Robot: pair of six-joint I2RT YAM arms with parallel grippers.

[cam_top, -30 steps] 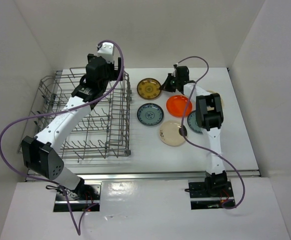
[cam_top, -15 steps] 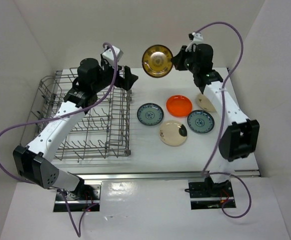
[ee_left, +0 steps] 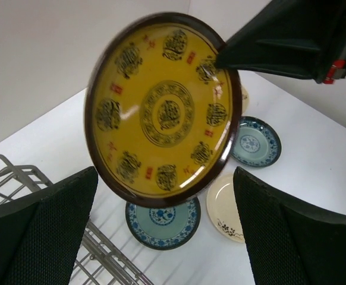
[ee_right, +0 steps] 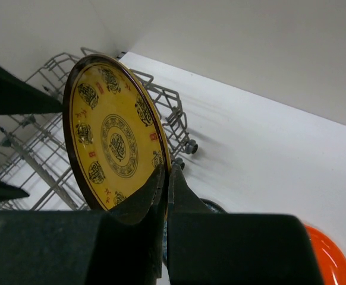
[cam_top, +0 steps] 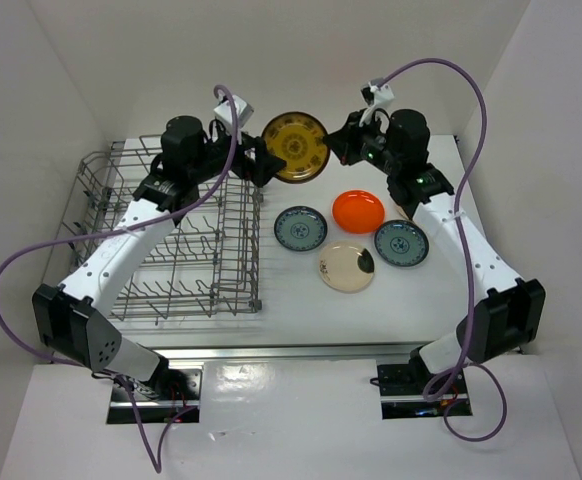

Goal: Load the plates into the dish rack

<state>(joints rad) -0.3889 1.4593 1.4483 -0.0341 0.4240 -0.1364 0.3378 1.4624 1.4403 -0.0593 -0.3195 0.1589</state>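
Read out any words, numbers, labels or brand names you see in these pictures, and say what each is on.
No text can be read in any view.
Dark gold round patterned plate: black medallions and small red marks resemble stylised characters, too ornate and blurred to read.
Blue-and-white patterned plates: ornament only, no lettering visible.

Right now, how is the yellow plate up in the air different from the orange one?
The gold patterned plate is in the air on edge, pinched at its rim by the right gripper. The orange plate lies flat on the table. The gold patterned plate has a dark rim and dark symbols, while the orange plate is plain. Both are small and round, and neither is in the dish rack.
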